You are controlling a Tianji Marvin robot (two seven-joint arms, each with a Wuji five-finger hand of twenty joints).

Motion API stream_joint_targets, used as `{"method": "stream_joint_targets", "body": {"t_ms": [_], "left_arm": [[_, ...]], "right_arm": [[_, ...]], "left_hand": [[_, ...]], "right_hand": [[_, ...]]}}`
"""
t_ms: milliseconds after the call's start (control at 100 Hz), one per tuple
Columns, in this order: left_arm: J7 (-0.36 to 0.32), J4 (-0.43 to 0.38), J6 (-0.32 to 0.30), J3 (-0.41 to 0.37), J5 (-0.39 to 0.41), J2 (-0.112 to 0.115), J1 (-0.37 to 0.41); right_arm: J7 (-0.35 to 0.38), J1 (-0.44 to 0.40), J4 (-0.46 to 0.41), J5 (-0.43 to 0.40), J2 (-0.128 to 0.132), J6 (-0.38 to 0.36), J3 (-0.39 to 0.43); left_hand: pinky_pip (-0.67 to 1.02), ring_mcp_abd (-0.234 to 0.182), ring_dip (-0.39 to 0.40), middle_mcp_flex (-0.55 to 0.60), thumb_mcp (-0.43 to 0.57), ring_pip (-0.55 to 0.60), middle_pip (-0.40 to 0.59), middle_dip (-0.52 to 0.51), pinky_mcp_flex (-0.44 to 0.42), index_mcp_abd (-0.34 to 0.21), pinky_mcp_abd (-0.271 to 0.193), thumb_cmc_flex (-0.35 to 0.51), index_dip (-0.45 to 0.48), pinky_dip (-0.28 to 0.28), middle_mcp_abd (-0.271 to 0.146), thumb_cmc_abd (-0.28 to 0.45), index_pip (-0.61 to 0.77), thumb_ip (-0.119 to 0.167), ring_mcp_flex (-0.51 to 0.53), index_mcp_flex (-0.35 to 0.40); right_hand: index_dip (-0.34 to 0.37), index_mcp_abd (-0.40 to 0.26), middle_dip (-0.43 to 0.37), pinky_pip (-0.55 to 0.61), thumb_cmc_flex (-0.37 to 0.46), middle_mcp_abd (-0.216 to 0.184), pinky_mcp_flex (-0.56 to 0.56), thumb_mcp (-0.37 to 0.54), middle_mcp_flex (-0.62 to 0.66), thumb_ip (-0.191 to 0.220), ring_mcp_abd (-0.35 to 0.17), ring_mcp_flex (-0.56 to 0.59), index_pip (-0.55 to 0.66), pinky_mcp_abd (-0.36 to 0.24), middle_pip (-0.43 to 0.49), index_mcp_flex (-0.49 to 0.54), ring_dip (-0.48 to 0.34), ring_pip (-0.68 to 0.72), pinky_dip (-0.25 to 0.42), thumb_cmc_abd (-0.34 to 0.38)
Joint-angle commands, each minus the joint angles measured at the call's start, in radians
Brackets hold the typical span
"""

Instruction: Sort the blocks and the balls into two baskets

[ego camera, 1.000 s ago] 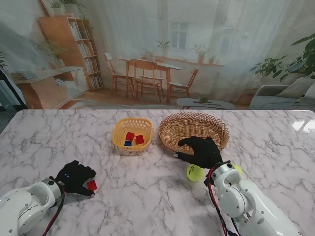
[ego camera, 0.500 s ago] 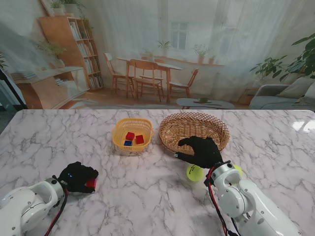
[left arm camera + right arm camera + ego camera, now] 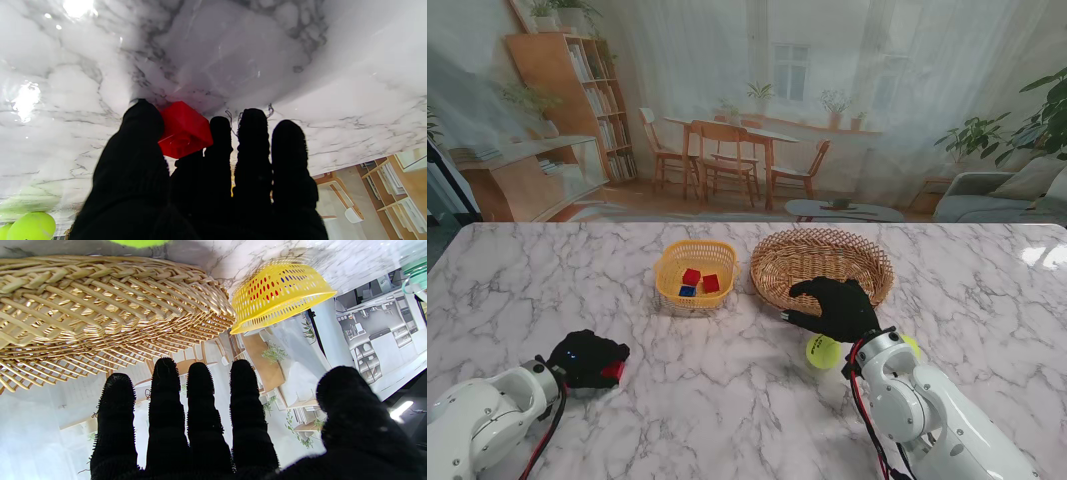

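1. While the left hand (image 3: 587, 358) sits near the desk's (image 3: 727, 420) near-left corner, its black-gloved fingers (image 3: 218, 140) are curled around a red block (image 3: 184, 130), thumb on one side and the other fingers on the opposite side.
2. Toward the far edge, about mid-desk, the yellow basket (image 3: 695, 275) holds two red blocks (image 3: 691, 277) and a blue block (image 3: 687, 291).
3. Just to its right stands the wicker basket (image 3: 822, 262); nothing shows inside it.
4. Hovering at the wicker basket's near rim, the right hand (image 3: 837, 308) has its fingers (image 3: 200, 396) spread and holds nothing.
5. One green ball (image 3: 822, 350) lies on the desk just nearer to me than that hand, and a second ball (image 3: 911, 343) peeks out beside the right arm.
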Motion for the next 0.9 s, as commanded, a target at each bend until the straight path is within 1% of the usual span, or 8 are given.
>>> {"method": "stream_joint_targets", "body": {"t_ms": [0, 130, 180, 390, 550, 640, 770, 890], "left_arm": [[-0.009, 0.001, -0.007, -0.005, 0.008, -0.002, 0.000], [0.004, -0.016, -0.026, -0.023, 0.016, -0.003, -0.009], [-0.002, -0.023, -0.040, -0.029, 0.017, -0.002, -0.019], [-0.022, -0.026, -0.070, -0.042, 0.015, -0.001, -0.082], [-0.004, -0.035, -0.084, -0.054, 0.052, 0.003, -0.115], [0.002, -0.038, -0.090, -0.060, 0.051, 0.002, -0.132], [0.014, -0.028, -0.083, -0.052, 0.061, 0.004, -0.166], [0.024, -0.006, -0.078, -0.020, 0.065, 0.005, -0.215]], "right_arm": [[-0.001, -0.004, 0.001, -0.003, 0.000, -0.001, 0.001], [-0.001, -0.005, 0.000, -0.002, 0.000, -0.001, 0.003], [-0.002, -0.005, 0.000, -0.002, -0.001, -0.002, 0.003], [-0.003, -0.008, -0.002, -0.001, -0.001, -0.002, 0.007], [-0.002, -0.008, -0.002, -0.001, -0.001, -0.001, 0.006], [-0.002, -0.008, -0.002, -0.001, -0.001, -0.001, 0.006], [-0.001, -0.007, -0.002, -0.001, -0.001, -0.001, 0.005], [0.000, -0.006, -0.002, 0.000, -0.001, 0.002, 0.003]], "left_hand": [[0.045, -0.005, 0.011, 0.045, 0.033, 0.030, -0.005, 0.035, 0.017, -0.051, -0.009, 0.124, 0.009, -0.011, -0.019, 0.001, 0.086, 0.034, 0.036, 0.010], [0.046, -0.005, 0.010, 0.053, 0.038, 0.029, -0.020, 0.041, 0.021, -0.054, -0.011, 0.137, 0.004, -0.012, -0.018, 0.006, 0.085, 0.037, 0.037, 0.009], [0.044, -0.005, 0.009, 0.066, 0.031, 0.026, -0.060, 0.075, 0.022, -0.057, -0.013, 0.143, 0.002, -0.017, -0.019, 0.012, 0.089, 0.036, 0.038, 0.010], [0.045, -0.005, 0.009, 0.072, 0.031, 0.026, -0.061, 0.078, 0.024, -0.066, -0.012, 0.144, 0.003, -0.017, -0.023, 0.019, 0.095, 0.035, 0.040, 0.017], [0.043, -0.007, 0.009, 0.066, 0.026, 0.023, -0.061, 0.078, 0.020, -0.067, -0.014, 0.139, 0.001, -0.017, -0.024, 0.022, 0.095, 0.034, 0.035, 0.014], [0.042, -0.006, 0.009, 0.063, 0.026, 0.022, -0.060, 0.077, 0.020, -0.068, -0.014, 0.137, 0.001, -0.018, -0.025, 0.026, 0.095, 0.033, 0.034, 0.012], [0.042, -0.006, 0.010, 0.065, 0.026, 0.022, -0.057, 0.077, 0.020, -0.069, -0.015, 0.140, 0.001, -0.017, -0.025, 0.034, 0.097, 0.033, 0.035, 0.014], [0.044, -0.008, 0.010, 0.065, 0.024, 0.022, -0.056, 0.076, 0.023, -0.072, -0.016, 0.140, 0.000, -0.016, -0.028, 0.035, 0.099, 0.032, 0.036, 0.014]], "right_hand": [[-0.007, -0.014, -0.002, 0.001, 0.009, -0.004, -0.006, -0.010, -0.023, 0.001, 0.007, 0.010, -0.014, 0.007, -0.013, -0.006, 0.007, -0.039, 0.007, 0.039], [-0.007, -0.016, -0.002, 0.001, 0.010, -0.005, -0.005, -0.010, -0.022, 0.001, 0.007, 0.011, -0.014, 0.007, -0.013, -0.005, 0.007, -0.039, 0.007, 0.040], [-0.007, -0.014, -0.002, 0.001, 0.010, -0.004, -0.005, -0.010, -0.023, 0.001, 0.008, 0.011, -0.014, 0.007, -0.014, -0.005, 0.007, -0.039, 0.007, 0.041], [-0.007, -0.015, -0.002, 0.001, 0.011, -0.005, -0.006, -0.010, -0.023, 0.001, 0.008, 0.011, -0.014, 0.008, -0.014, -0.003, 0.007, -0.038, 0.007, 0.040], [-0.007, -0.015, -0.002, 0.001, 0.011, -0.004, -0.006, -0.011, -0.022, 0.001, 0.007, 0.010, -0.014, 0.008, -0.014, -0.003, 0.007, -0.039, 0.007, 0.041], [-0.006, -0.015, -0.002, 0.001, 0.011, -0.005, -0.006, -0.011, -0.021, 0.001, 0.008, 0.011, -0.013, 0.009, -0.014, -0.001, 0.007, -0.039, 0.007, 0.039], [-0.007, -0.015, -0.002, 0.001, 0.011, -0.004, -0.006, -0.011, -0.022, 0.001, 0.008, 0.011, -0.014, 0.009, -0.014, -0.001, 0.007, -0.039, 0.007, 0.039], [-0.006, -0.015, -0.003, 0.002, 0.011, -0.004, -0.005, -0.011, -0.023, 0.001, 0.008, 0.011, -0.013, 0.009, -0.014, -0.001, 0.007, -0.039, 0.007, 0.040]]}}
